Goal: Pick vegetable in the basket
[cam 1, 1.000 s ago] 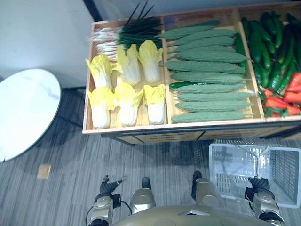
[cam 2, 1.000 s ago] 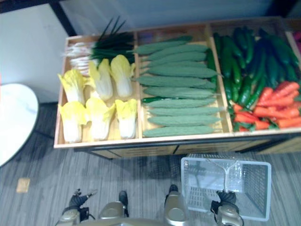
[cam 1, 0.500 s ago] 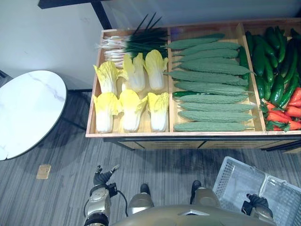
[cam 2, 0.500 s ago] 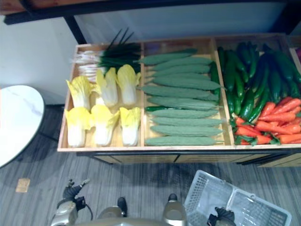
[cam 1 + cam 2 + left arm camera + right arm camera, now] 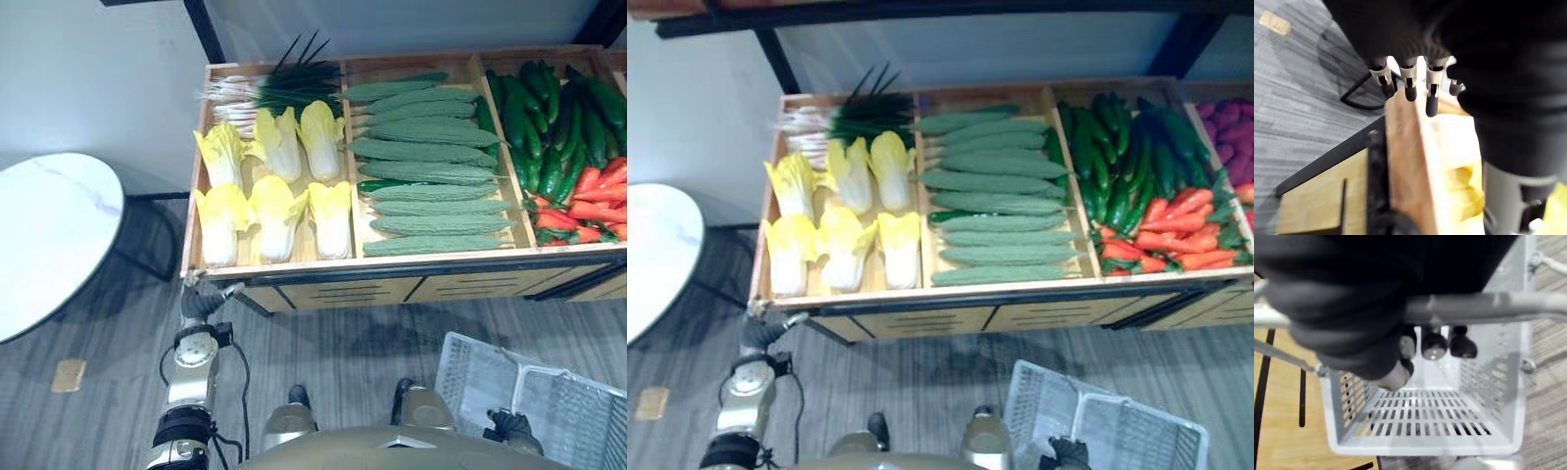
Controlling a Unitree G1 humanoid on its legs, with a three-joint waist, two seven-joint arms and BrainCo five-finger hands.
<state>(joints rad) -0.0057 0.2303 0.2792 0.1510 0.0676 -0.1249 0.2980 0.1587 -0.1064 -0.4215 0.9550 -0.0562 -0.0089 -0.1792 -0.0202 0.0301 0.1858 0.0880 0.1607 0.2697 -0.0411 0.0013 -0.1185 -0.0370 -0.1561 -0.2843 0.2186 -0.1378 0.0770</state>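
Now, left hand (image 5: 203,305), fingers straight, at wooden crate (image 5: 294,267) corner, right hand (image 5: 509,427) curled round white basket (image 5: 468,377) handle

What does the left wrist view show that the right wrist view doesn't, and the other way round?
Left wrist view: the left hand, fingers straight, by the corner of the wooden stand, with yellow cabbage lying past its rim. Right wrist view: the right hand, fingers curled round the metal handle of a white basket with no vegetable in it. Both: the grey floor and the stand's pale wood front.
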